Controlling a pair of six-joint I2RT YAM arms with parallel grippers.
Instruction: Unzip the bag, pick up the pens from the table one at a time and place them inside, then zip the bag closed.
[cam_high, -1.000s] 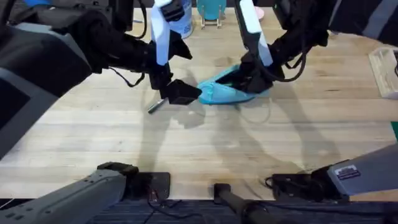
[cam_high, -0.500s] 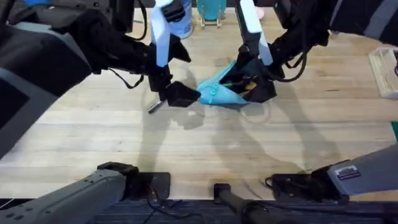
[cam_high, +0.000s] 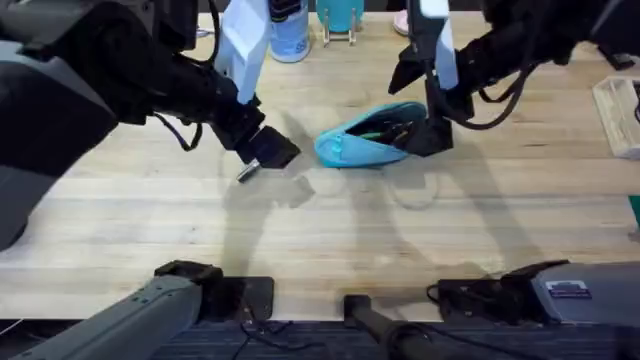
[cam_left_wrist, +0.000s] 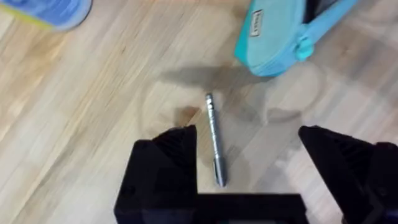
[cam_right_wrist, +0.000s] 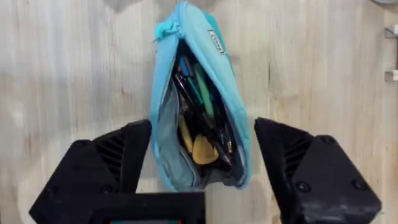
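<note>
Directly between the spread left pincer fingers lies 1 pen (silvery).

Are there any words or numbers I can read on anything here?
None can be read.
Small white tag on the light blue fabric pencil pouch: print too blurred to read.
Blue label on the white bottle: too blurred to read.
Slim silvery grey pen on the wooden table: no writing visible.

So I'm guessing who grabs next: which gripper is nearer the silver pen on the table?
Left. The left gripper hovers open right over the silver pen. The right gripper is off by the bag, open around its far end.
</note>
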